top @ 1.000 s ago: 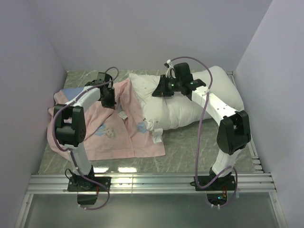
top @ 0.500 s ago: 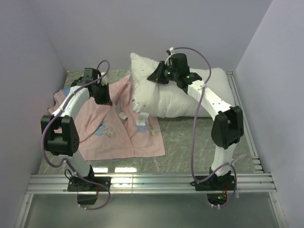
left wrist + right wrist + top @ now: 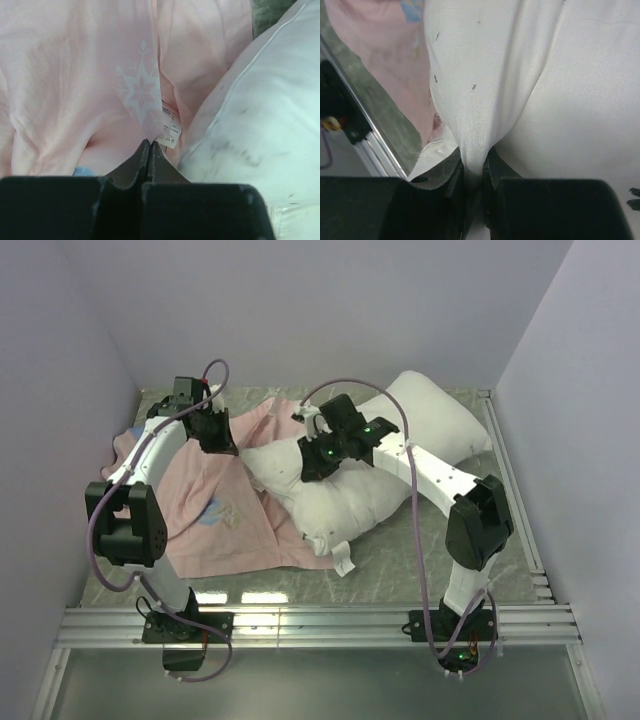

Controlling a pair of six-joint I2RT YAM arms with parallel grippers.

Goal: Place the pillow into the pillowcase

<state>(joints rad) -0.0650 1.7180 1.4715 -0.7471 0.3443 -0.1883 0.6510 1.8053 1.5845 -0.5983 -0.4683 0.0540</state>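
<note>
Marble-look table (image 3: 400, 560) up front. Pink pillowcase (image 3: 235, 530) rumpled at left. White pillow (image 3: 345, 508) diagonal from centre to far right, near corner overlapping pillowcase edge. Right gripper (image 3: 474, 170) clamped on a pillow fold. Farther back, left gripper (image 3: 149, 145) pinched tight on pillowcase.

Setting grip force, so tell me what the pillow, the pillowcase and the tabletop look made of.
Pillow: matte white woven cloth over soft filling; it bulges and folds where the right pincer pinches it. Pillowcase: thin matte pink printed fabric, fibre unclear; it drapes in creases. Tabletop: hard, glossy grey-green, marble-look; it reflects light.
</note>
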